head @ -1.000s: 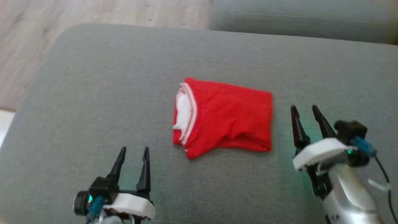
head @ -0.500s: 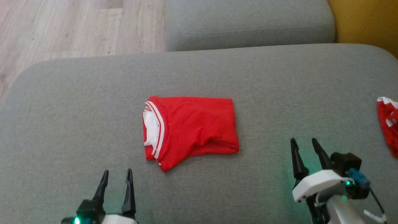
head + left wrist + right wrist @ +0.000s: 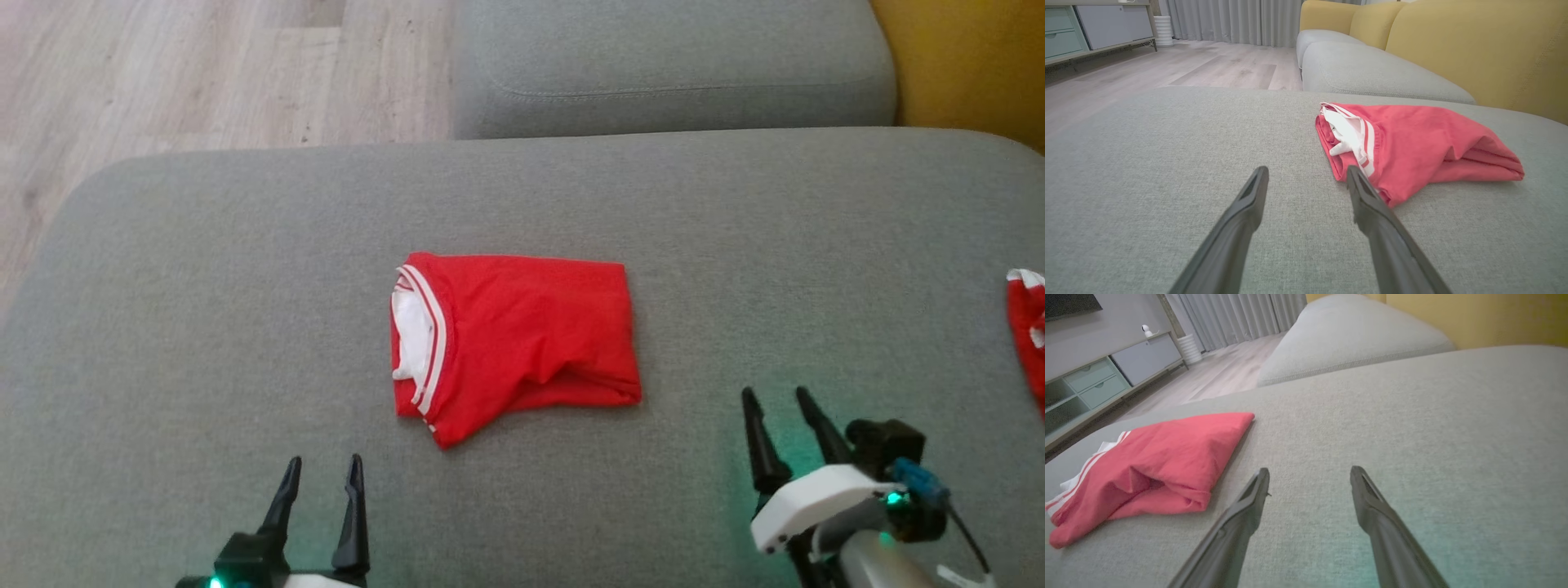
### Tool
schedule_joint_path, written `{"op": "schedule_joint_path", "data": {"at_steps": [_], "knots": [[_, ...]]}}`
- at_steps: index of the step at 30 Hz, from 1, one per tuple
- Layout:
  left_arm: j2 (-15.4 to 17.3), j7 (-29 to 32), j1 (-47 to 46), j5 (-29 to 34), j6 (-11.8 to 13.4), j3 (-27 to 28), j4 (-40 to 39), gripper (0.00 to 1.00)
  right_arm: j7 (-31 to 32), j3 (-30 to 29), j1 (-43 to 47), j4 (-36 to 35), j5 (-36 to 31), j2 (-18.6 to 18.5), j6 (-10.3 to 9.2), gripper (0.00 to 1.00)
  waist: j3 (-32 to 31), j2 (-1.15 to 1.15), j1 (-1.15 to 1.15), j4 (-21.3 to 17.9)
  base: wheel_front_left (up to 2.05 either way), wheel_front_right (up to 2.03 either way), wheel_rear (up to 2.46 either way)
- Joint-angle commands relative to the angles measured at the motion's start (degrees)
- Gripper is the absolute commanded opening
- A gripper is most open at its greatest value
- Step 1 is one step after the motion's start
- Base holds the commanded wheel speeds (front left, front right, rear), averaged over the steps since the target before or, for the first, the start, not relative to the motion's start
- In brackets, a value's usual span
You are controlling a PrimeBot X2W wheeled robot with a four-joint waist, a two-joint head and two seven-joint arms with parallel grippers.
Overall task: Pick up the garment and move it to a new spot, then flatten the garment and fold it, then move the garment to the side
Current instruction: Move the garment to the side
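The red garment (image 3: 514, 347) is lying folded at the centre of the frame on the grey cushion (image 3: 204, 286), its white stripes facing left. Both grippers are hanging empty with jaws spread, the left gripper (image 3: 324, 461) at the lower left and the right gripper (image 3: 774, 394) at the lower right, neither touching cloth. Judging by the neat fold, the shift to the side is pending. To do it well, the fingers should be sliding under both side edges together, pinching every layer so nothing is unfolding. A second red piece (image 3: 1030, 327) at the right edge is cut off, possibly another garment.
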Motion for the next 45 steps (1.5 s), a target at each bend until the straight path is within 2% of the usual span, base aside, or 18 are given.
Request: {"op": "schedule_joint_path", "data": {"at_steps": [1,4,11,17,23,24,25,28,31,41,45], "knots": [[0.1,-0.3,-2.3,-0.1,-0.3,1.3,-1.5,1.00,-0.6,2.5,-2.6,-0.5,1.0,0.2,-0.04,1.00,0.4,0.00,0.00,0.8,0.00,0.00,0.00],[0.1,-0.3,-2.5,-0.2,-0.4,0.6,-1.4,1.00,-0.6,4.1,-4.6,0.8,1.9,0.2,-0.04,1.00,0.7,0.00,0.00,2.3,0.00,0.00,0.00],[0.1,-0.3,-3.6,-0.3,-1.1,-2.8,-1.6,1.00,-0.6,4.9,-12.4,6.0,3.8,0.2,-0.04,1.00,3.0,0.00,0.00,9.8,0.00,0.00,0.00],[0.1,-0.3,-4.9,-1.0,-0.6,-4.5,-1.5,1.00,-0.6,0.8,-18.6,16.0,0.8,0.2,-0.04,1.00,6.6,0.00,0.00,16.0,0.00,0.00,0.00],[0.1,-0.3,-4.5,-1.6,-0.2,-4.9,-1.7,1.00,-0.1,-0.3,-21.0,27.9,-0.6,0.2,-0.04,1.00,8.4,0.00,0.00,17.8,0.00,0.00,0.00],[0.1,-0.3,-4.4,-1.6,-0.1,-4.8,-1.7,1.00,-0.1,0.3,-21.1,28.9,-0.3,0.2,-0.04,0.24,8.5,0.00,0.00,17.6,0.00,0.00,0.00],[0.1,-0.3,-4.4,-1.7,-0.1,-4.6,-1.7,1.00,-0.1,1.1,-21.2,29.4,0.2,0.2,-0.04,0.00,8.5,0.00,0.00,17.1,0.00,0.00,0.00],[0.1,-0.3,-4.3,-1.7,-0.1,-4.1,-1.9,1.00,-0.4,3.6,-20.9,29.5,1.5,0.2,-0.04,0.00,7.9,0.00,0.00,14.2,0.00,0.00,0.00],[0.1,-0.3,-4.2,-1.6,-0.2,-3.4,-2.2,1.00,-0.6,6.0,-20.0,27.9,3.1,0.2,-0.04,0.00,6.7,0.00,0.00,8.8,0.00,0.00,0.00],[0.1,-0.3,-7.2,-1.6,-0.7,-2.6,-2.6,1.00,-0.6,9.7,-17.1,19.4,5.6,0.2,-0.04,0.00,6.3,0.00,0.00,-16.3,0.00,0.00,0.00],[0.1,-0.3,-8.4,-1.5,-0.7,-2.4,-2.4,1.00,-0.6,9.9,-15.8,16.6,6.4,0.2,-0.04,0.00,7.1,0.00,0.00,-24.7,0.00,0.00,0.00]]}}
